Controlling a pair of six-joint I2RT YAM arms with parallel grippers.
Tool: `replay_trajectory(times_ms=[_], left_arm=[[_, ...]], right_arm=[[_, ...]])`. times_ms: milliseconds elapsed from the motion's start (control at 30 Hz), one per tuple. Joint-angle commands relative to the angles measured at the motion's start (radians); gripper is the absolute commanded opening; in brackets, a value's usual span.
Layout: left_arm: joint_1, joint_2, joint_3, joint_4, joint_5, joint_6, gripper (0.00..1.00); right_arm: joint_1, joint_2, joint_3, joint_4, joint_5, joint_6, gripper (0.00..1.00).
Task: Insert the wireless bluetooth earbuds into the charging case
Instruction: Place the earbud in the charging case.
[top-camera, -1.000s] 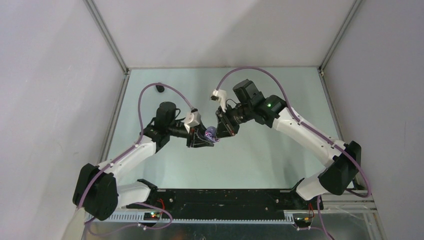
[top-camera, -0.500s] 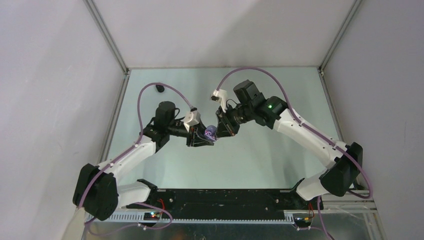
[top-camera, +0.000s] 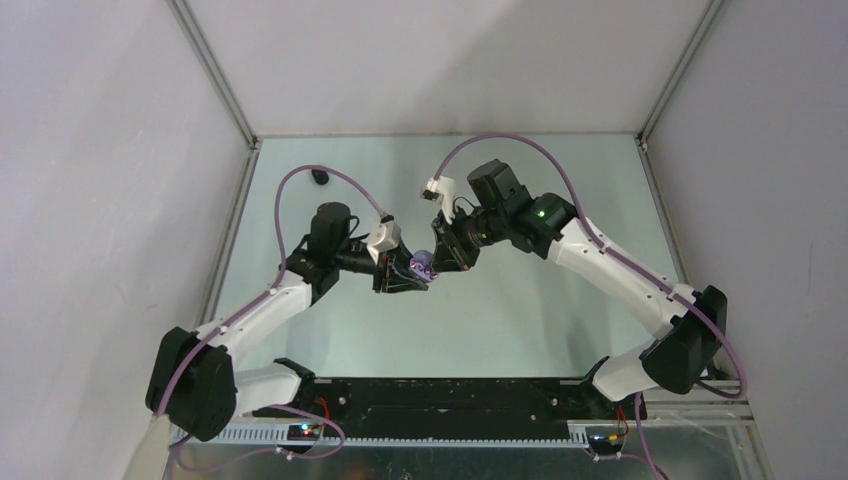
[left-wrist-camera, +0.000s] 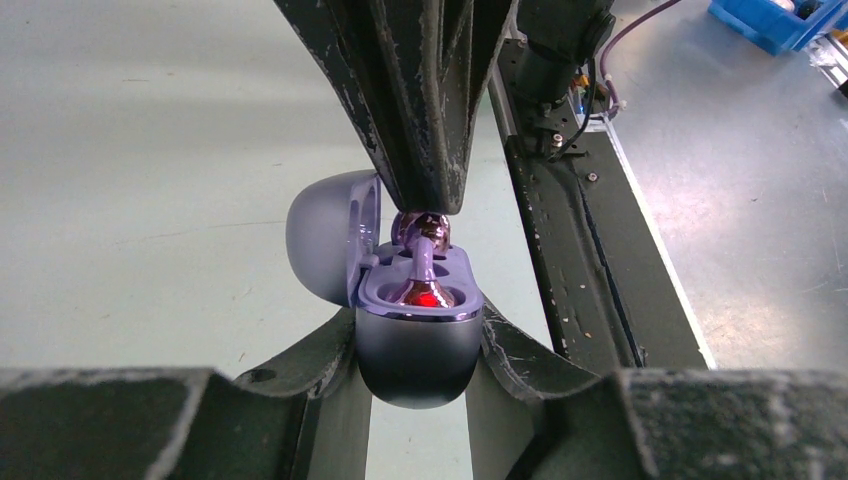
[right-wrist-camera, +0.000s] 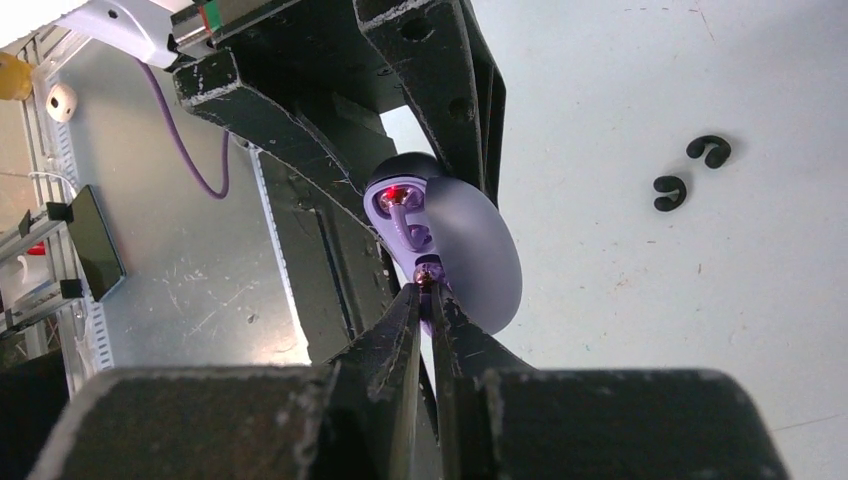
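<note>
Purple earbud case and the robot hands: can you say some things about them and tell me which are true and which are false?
1. The charging case has its lid shut. False: the lid stands open.
2. The left hand grips the charging case. True.
3. The right hand is empty. False: it pinches a purple earbud right at the case's sockets.
4. Two black C-shaped pieces lie on the table. True.
</note>
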Motion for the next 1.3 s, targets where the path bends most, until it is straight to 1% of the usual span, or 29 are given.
replay_trajectory(times_ms=[0, 33, 200, 267, 400, 467, 600, 700, 800, 1000, 1267], left_arm=[[0.000, -0.015, 0.015, 0.031, 0.042, -0.010, 0.00], [0.000, -0.015, 0.015, 0.031, 0.042, -0.009, 0.00], [0.000, -0.013, 0.015, 0.031, 0.044, -0.007, 0.00], [0.000, -0.013, 0.014, 0.031, 0.045, -0.007, 0.00], [0.000, -0.014, 0.013, 0.029, 0.043, -0.007, 0.00], [0.000, -0.015, 0.013, 0.029, 0.043, -0.007, 0.00], [-0.001, -0.013, 0.015, 0.029, 0.042, -0.008, 0.00], [0.001, -0.014, 0.015, 0.027, 0.041, -0.008, 0.00], [0.001, -0.015, 0.017, 0.027, 0.040, -0.009, 0.00], [0.000, -0.015, 0.016, 0.026, 0.040, -0.010, 0.00], [0.001, -0.017, 0.015, 0.025, 0.040, -0.008, 0.00]], right_arm=[[0.002, -0.022, 0.000, 0.036, 0.037, -0.001, 0.15], [0.002, -0.020, 0.002, 0.036, 0.038, -0.001, 0.16], [0.004, -0.033, 0.037, 0.015, 0.039, -0.015, 0.29], [0.003, -0.042, 0.053, 0.006, 0.044, -0.022, 0.31], [0.003, -0.073, 0.066, -0.003, 0.064, -0.042, 0.33], [0.003, -0.094, 0.063, -0.001, 0.084, -0.055, 0.32], [0.008, -0.126, 0.035, 0.007, 0.129, -0.083, 0.26], [0.031, -0.131, 0.010, 0.003, 0.156, -0.106, 0.21], [0.059, -0.128, -0.007, -0.009, 0.184, -0.143, 0.19], [0.129, -0.108, -0.033, -0.023, 0.242, -0.179, 0.16], [0.134, -0.095, -0.040, -0.006, 0.256, -0.188, 0.14]])
